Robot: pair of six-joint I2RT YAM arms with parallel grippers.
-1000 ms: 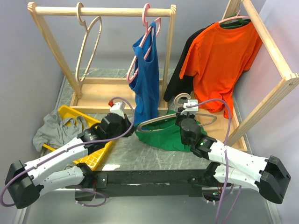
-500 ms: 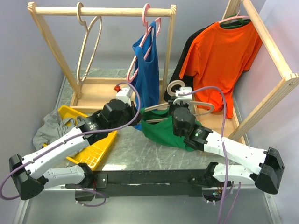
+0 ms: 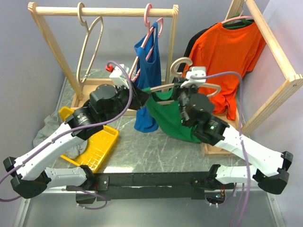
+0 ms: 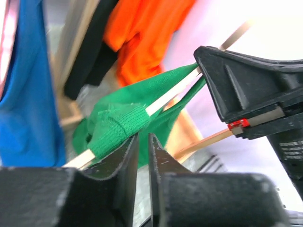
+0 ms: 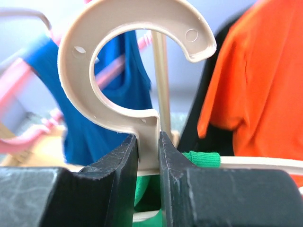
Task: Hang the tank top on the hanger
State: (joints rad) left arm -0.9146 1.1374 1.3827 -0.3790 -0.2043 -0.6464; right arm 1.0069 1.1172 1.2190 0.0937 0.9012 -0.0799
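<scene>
Green tank top [image 3: 169,118] is hanging at the centre of the top view, draped on the beige hanger [image 5: 149,124]. It is sitting between the blue top [image 3: 147,71] on its left and the orange shirt [image 3: 222,52] at upper right.

Right tool [image 5: 148,142] is gripping the hanger by the neck, just under the hook. Both fingers are pressing flat against the neck, and the hook is standing upright above them. In the right wrist view a green strap is resting on the hanger arm just right of the neck.

Left tool [image 4: 143,139] is reaching in from the left of the frame to the hanger's far end. In the left wrist view a bunched green strap is wrapping the pale hanger arm just above the fingertips. The jaws are standing a narrow slit apart; cannot tell whether they are pinching cloth or hanging free.

Grey garment [image 3: 47,127] and yellow tray [image 3: 102,146] are lying on the tabletop [image 3: 151,153] at lower left, the tray partly under the left arm. Pink hanger [image 3: 154,28] is carrying the blue top on the wooden rack [image 3: 118,10] along the top.
</scene>
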